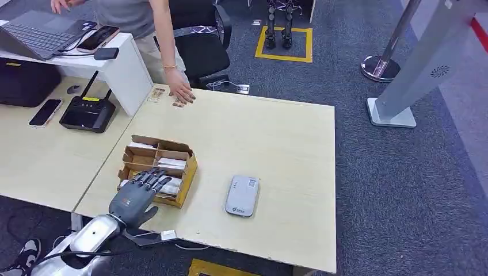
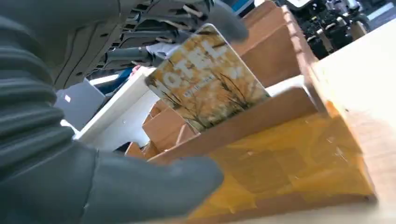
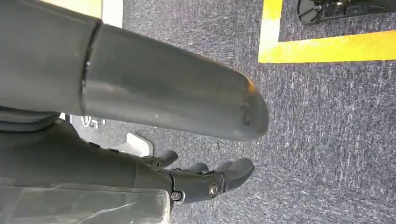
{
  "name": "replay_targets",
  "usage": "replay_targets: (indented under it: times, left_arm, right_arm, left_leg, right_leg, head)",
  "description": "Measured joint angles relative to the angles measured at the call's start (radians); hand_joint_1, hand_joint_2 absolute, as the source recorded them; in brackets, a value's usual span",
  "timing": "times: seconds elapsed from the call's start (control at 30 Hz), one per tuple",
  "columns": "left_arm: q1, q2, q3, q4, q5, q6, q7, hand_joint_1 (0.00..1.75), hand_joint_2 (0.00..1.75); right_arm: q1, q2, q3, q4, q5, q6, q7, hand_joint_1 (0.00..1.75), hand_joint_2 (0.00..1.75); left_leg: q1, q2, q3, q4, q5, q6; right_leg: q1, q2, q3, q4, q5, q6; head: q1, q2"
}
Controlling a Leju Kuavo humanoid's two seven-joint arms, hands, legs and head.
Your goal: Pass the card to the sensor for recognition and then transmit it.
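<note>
We see table, cardboard box near its front-left edge. Left hand over box; fingers pinch card upright in box. Sensor beside box. Right hand fingers apart, holding nothing.

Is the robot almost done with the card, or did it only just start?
Only just started. Nothing looks done yet: the grey card reader on the table has no card on it. Right now the left hand is at the cardboard card box, fingers on a yellow hotel card sticking up from it. Left to do: lift the card out, hold it to the reader, then pass it on. The right hand hangs over the floor.
</note>
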Motion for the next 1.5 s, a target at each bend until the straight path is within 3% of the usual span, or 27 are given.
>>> replay_targets:
  times: [0.6, 0.83, 0.93, 1.0, 1.13, 1.2, 1.3, 1.5]
  left_arm:
    - [-0.007, 0.0, -0.021, 0.007, -0.012, 0.006, 0.015, 1.75, 1.75]
    - [-0.008, -0.001, -0.04, 0.012, -0.104, 0.03, 0.062, 1.75, 1.75]
    - [-0.005, 0.004, -0.051, 0.012, -0.205, 0.067, 0.116, 1.75, 1.75]
    - [-0.01, 0.035, -0.068, 0.011, -0.245, 0.09, 0.21, 1.75, 1.75]
    - [-0.121, 0.199, -0.22, -0.031, -0.254, 0.09, 0.528, 1.75, 1.75]
    - [-0.199, 0.267, -0.306, -0.051, -0.258, 0.074, 0.617, 1.75, 1.75]
    - [-0.269, 0.367, -0.414, -0.084, -0.258, 0.058, 0.651, 1.75, 1.75]
    - [-0.369, 0.469, -0.515, -0.119, -0.258, 0.06, 0.656, 1.75, 1.75]
  right_arm:
    - [0.0, 0.0, 0.0, 0.0, 0.031, -0.001, 0.006, 0.0, 0.0]
    - [0.0, 0.006, 0.0, 0.0, 0.054, 0.001, 0.014, 0.0, 0.0]
    - [0.0, 0.008, 0.0, 0.0, 0.07, 0.001, 0.019, 0.0, 0.0]
    - [0.0, 0.008, 0.0, -0.001, 0.081, 0.001, 0.021, 0.0, 0.0]
    - [-0.001, 0.01, 0.0, -0.001, 0.1, 0.001, 0.023, 0.0, 0.0]
    - [-0.005, 0.011, 0.0, -0.001, 0.106, 0.002, 0.023, 0.0, 0.0]
    - [-0.006, 0.015, 0.0, -0.001, 0.116, 0.003, 0.023, 0.0, 0.0]
    - [-0.007, 0.02, 0.0, -0.003, 0.128, 0.004, 0.023, 0.0, 0.0]
  left_leg:
    - [0.0, 0.0, 0.0, 0.0, 0.0, 0.0]
    - [0.0, 0.0, 0.0, 0.0, 0.0, 0.0]
    - [0.0, 0.0, 0.0, 0.0, 0.0, 0.0]
    - [0.001, 0.0, 0.001, 0.0, 0.0, 0.0]
    - [0.001, -0.002, 0.0, 0.0, 0.002, -0.001]
    - [0.001, -0.002, 0.0, 0.0, 0.003, -0.001]
    - [0.001, 0.002, 0.001, 0.0, 0.003, -0.002]
    - [0.001, 0.001, 0.0, 0.0, 0.003, -0.001]
  right_leg:
    - [0.0, 0.0, 0.0, 0.0, 0.0, 0.0]
    - [0.0, 0.0, 0.001, 0.0, 0.0, 0.0]
    - [0.0, 0.0, 0.0, 0.0, 0.0, 0.0]
    - [0.0, 0.0, 0.0, 0.0, 0.0, 0.0]
    - [0.001, -0.002, -0.001, 0.0, 0.001, -0.001]
    - [0.001, -0.002, 0.0, 0.001, 0.001, -0.002]
    - [0.002, 0.002, -0.001, 0.001, 0.003, -0.003]
    - [0.001, 0.001, -0.001, 0.001, 0.002, -0.003]
  head:
    - [0.0, 0.0]
    - [0.0, 0.0]
    - [0.0, 0.0]
    - [0.0, 0.0]
    - [0.0, 0.0]
    - [0.0, 0.0]
    - [0.001, 0.0]
    - [0.0, 0.0]
